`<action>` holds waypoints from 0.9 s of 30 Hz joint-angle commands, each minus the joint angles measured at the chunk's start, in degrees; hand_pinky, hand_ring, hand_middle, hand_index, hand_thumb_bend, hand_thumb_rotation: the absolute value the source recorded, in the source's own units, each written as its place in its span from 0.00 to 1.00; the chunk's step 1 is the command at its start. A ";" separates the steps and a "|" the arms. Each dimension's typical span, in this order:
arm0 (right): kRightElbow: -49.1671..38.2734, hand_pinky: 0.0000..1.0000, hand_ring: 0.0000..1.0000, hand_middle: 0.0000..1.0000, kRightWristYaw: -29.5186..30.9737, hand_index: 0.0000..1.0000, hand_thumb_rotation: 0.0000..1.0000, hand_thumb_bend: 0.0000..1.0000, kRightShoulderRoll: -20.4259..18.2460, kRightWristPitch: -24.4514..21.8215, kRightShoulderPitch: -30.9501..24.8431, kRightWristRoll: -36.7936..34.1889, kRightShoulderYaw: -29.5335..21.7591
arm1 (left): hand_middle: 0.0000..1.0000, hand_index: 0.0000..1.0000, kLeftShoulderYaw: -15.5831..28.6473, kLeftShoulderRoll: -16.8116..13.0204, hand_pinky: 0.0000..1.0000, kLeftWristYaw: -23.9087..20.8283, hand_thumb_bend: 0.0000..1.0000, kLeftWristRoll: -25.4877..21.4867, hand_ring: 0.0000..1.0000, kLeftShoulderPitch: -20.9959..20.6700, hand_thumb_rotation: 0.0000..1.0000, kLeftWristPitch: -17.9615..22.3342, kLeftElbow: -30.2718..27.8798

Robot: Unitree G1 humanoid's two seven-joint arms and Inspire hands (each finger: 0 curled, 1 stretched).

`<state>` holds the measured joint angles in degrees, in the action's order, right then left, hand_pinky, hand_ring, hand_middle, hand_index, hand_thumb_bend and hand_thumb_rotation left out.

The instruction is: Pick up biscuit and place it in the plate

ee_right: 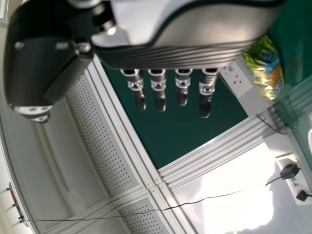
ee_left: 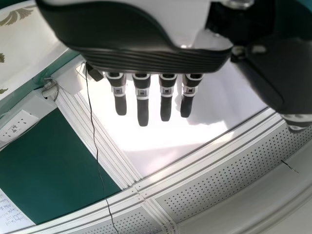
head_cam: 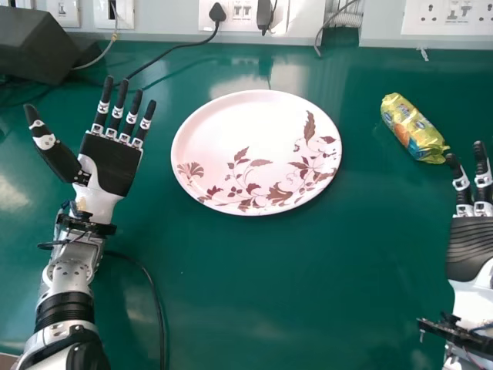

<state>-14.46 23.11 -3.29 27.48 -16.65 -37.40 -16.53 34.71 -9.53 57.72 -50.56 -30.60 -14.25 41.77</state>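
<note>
Right robot hand (head_cam: 471, 250), fingers extended and released, near yellow biscuit packet (head_cam: 412, 127) on green table (head_cam: 308, 293), pink floral plate (head_cam: 246, 139) between packet and likewise released left hand (head_cam: 113, 166)

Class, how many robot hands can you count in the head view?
2. The left hand is open, left of the plate; the right hand is at the right edge, partly cut off, near the biscuit packet.

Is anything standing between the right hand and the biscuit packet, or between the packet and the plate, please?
Nothing visible stands in the way: the right hand lies just short of the biscuit packet, with only green tabletop between the packet and the plate.
</note>
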 commanded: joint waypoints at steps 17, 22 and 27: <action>-8.17 0.89 0.92 0.99 -17.06 1.00 0.72 0.88 -2.01 0.73 -1.66 20.47 2.40 | 0.95 0.92 0.18 1.44 0.94 1.23 1.00 0.88 0.91 4.14 0.78 -0.23 6.36; -10.98 0.88 0.92 0.99 -21.79 1.00 0.74 0.88 -1.49 -1.33 -1.61 26.68 3.22 | 0.98 0.94 0.22 1.55 0.92 0.67 1.00 1.00 0.89 4.29 0.80 0.02 5.72; -13.59 0.90 0.93 1.00 -24.61 1.00 0.73 0.88 -0.35 -4.53 -1.33 30.74 3.58 | 0.99 0.95 0.26 1.60 0.95 1.11 1.00 0.77 0.92 4.39 0.79 -0.32 5.68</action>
<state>-26.81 -0.75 -3.27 24.09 -17.83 -7.82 -13.10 34.71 -10.08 58.55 -50.26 -31.52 -13.92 43.98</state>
